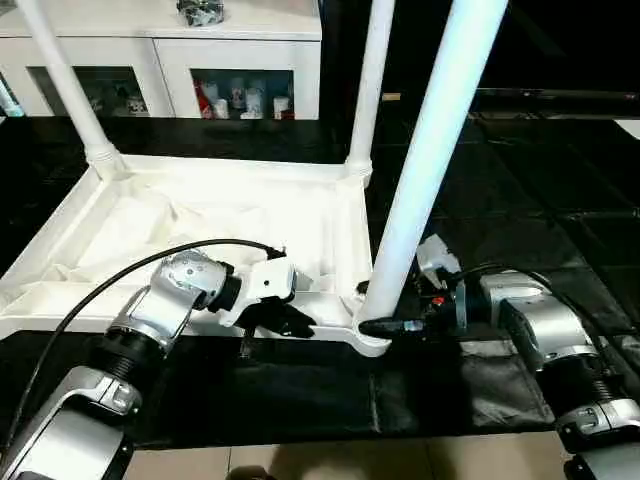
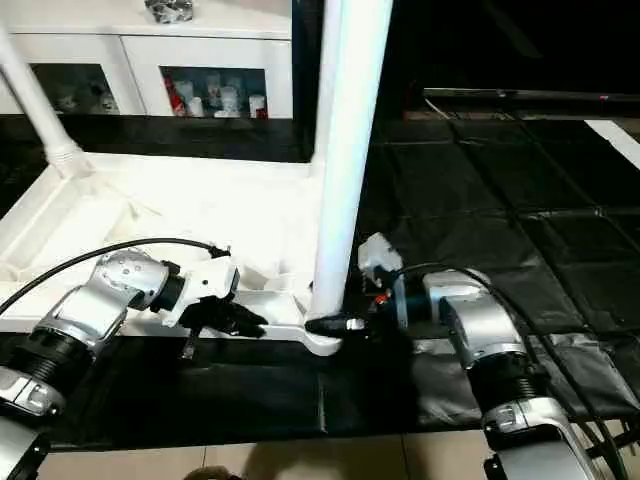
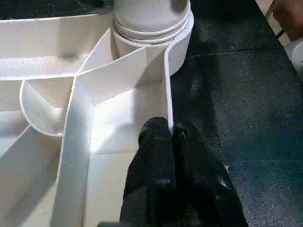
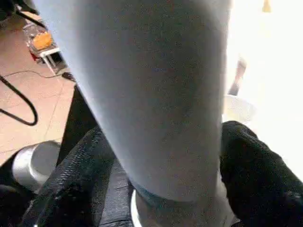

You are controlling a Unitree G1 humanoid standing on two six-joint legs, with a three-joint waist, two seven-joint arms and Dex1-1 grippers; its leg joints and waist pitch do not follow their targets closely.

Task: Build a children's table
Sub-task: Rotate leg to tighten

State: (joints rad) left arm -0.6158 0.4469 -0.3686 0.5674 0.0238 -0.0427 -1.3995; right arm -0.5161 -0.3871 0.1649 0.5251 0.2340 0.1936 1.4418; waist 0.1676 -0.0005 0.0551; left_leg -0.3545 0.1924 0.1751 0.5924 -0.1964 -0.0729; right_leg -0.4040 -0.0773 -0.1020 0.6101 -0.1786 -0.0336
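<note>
three legs [image 1: 432,150] stand in our upturned table top [image 1: 200,225]; the right tool [image 1: 372,326] straddles the near-corner leg, the left tool [image 3: 171,137] pinches the rim; a fourth leg seems left.

It is looking like a room set up for testing robots. A white cabinet [image 1: 160,45] with glass doors is standing at the back, holding little cups [image 1: 240,97]. Black mats [image 1: 520,190] are covering the work table.

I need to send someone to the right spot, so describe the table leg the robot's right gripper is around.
The white tabletop lies upside down on black mats. Three legs stand in its corners; this leg is at the near corner, between the right gripper's fingers.
</note>
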